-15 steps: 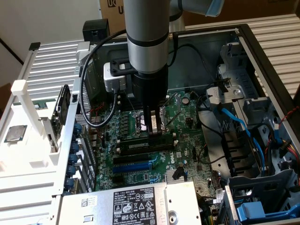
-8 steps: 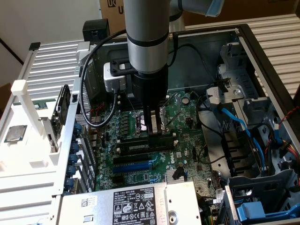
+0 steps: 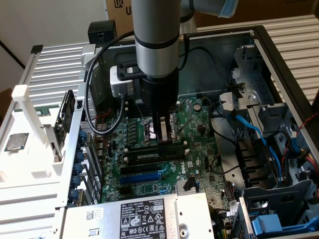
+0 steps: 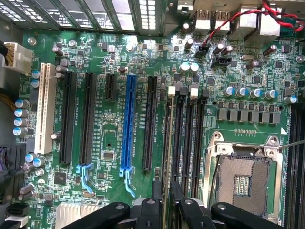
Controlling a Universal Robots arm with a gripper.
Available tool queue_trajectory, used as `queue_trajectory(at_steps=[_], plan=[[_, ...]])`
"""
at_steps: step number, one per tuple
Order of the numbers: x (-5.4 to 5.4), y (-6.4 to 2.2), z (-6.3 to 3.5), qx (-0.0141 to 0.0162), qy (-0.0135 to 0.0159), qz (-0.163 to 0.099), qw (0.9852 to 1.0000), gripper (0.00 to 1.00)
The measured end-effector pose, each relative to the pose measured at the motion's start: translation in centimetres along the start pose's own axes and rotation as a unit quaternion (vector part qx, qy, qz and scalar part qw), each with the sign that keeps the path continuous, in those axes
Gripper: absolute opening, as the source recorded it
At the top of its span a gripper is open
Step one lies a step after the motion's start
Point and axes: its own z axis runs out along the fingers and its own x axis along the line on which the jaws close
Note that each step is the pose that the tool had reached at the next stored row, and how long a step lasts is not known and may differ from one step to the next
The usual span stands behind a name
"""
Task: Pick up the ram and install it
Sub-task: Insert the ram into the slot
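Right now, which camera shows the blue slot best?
The wrist view: the blue slot runs unobstructed along its full length among the black slots. In the exterior view, the blue slot is a short, foreshortened strip below the gripper.

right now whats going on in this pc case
A robot arm reaches down into an open computer case, its gripper right over the memory slots on the motherboard, beside the empty CPU socket. The ram stands on edge in one of those slots, between the gripper's fingers. Whether it is fully seated or the fingers grip it is unclear.
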Motion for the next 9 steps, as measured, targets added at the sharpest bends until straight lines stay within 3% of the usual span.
queue_trajectory(at_steps=[9], plan=[[0.0, 0.03, -1.42, 0.0000, 0.0000, 0.000, 1.0000, 0.22]])
